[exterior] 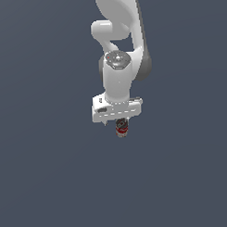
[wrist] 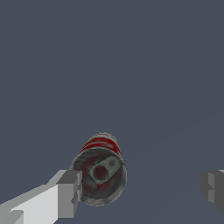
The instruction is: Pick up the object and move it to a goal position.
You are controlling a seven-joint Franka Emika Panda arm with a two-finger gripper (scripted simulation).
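Note:
The object, a small tin can (wrist: 99, 168) with a red label and a metal lid with a pull tab, stands upright on the grey floor. In the wrist view I look down onto its lid. My gripper (wrist: 140, 190) is open, its fingers spread wide on either side of the can. One finger (wrist: 68, 192) is right beside the can's rim, while the other finger (wrist: 213, 187) is far from it. In the exterior view the can (exterior: 122, 128) shows just below the white hand, and my gripper (exterior: 118, 123) is mostly hidden by the hand.
A plain dark grey floor (exterior: 53, 182) lies all around the can. The white arm (exterior: 118, 50) rises above the hand toward the top of the exterior view. No other object shows.

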